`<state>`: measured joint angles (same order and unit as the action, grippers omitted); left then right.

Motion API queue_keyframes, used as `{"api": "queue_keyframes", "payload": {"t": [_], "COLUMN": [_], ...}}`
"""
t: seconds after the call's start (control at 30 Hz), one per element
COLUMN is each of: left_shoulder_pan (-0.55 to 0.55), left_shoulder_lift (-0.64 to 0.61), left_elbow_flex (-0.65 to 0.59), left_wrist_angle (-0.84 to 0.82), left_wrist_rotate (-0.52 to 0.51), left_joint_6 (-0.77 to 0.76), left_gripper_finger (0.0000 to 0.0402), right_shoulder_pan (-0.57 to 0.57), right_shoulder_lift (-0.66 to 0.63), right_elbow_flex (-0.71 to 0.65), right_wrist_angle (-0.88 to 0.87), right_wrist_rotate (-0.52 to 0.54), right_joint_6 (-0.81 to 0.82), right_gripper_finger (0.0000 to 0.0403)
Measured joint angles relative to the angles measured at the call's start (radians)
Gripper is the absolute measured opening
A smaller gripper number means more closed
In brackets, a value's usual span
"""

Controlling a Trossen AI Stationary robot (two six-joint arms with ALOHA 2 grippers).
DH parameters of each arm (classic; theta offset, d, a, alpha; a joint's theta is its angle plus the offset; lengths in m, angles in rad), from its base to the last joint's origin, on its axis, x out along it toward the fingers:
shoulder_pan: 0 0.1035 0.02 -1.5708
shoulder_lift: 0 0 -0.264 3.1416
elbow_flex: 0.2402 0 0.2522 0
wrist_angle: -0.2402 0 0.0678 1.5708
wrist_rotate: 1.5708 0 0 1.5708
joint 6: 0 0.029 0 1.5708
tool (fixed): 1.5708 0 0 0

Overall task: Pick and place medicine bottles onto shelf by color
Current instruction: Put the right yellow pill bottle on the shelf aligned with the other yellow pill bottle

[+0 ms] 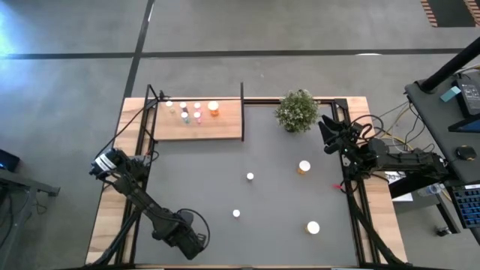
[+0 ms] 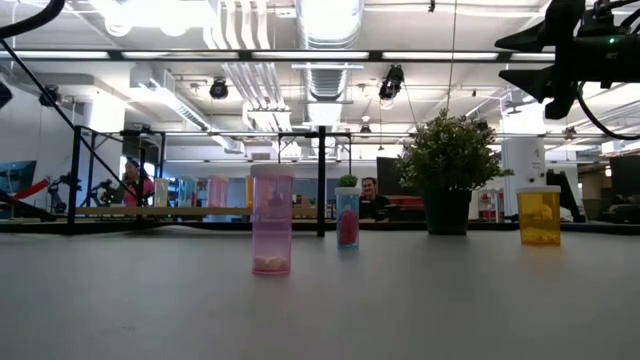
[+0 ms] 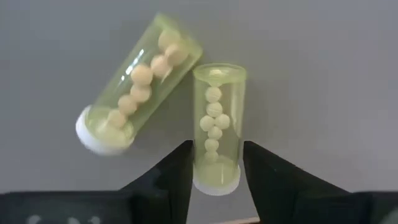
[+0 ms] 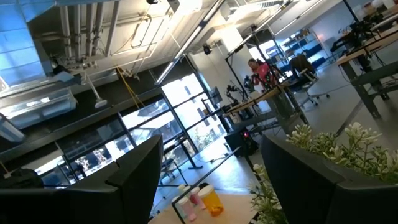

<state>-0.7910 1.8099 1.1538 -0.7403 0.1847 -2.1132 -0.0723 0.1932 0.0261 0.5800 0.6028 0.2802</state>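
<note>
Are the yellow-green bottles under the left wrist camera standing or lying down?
Lying down. Both yellow-green bottles show their full sides on the grey tabletop, pills strung along their length, one between the left gripper jaws.

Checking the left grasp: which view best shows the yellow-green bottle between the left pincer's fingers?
Left wrist view. The bottle lies on its side between the left pincer fingers, pills and white cap clear, a second yellow-green bottle beside it. In the high view the arm hides it; low and right wrist views don't show it.

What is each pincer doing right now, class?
Left pincer: closing around a yellow-green bottle.
Right pincer: open, holding nothing, raised near the plant.
</note>
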Motion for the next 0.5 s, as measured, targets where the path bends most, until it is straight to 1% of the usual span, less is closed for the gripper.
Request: {"api": "queue_keyframes", "payload": {"t": [0.2,0.37,0.5], "left_shoulder_pan": [0.017,0.038,0.071], "left_shoulder_lift": [-0.001,-0.008,-0.016], "left_elbow_flex": [0.003,0.021,0.047], "left_wrist_angle": [0.007,0.008,0.006], "left_wrist_rotate": [-0.009,-0.022,-0.029], "left_joint_6": [0.0,0.011,0.066], "left_gripper_finger": [0.0092,0.0087,0.0086], "right_shoulder_pan": [0.0,0.0,0.0], "right_shoulder_lift": [0.0,0.0,0.0], "right_elbow_flex": [0.0,0.0,0.0], "right_wrist_angle": [0.0,0.0,0.0], "right_wrist_rotate": [0.0,0.0,0.0], "right_joint_6": [0.0,0.0,0.0], "right_gripper_finger": [0.026,0.026,0.026]}}
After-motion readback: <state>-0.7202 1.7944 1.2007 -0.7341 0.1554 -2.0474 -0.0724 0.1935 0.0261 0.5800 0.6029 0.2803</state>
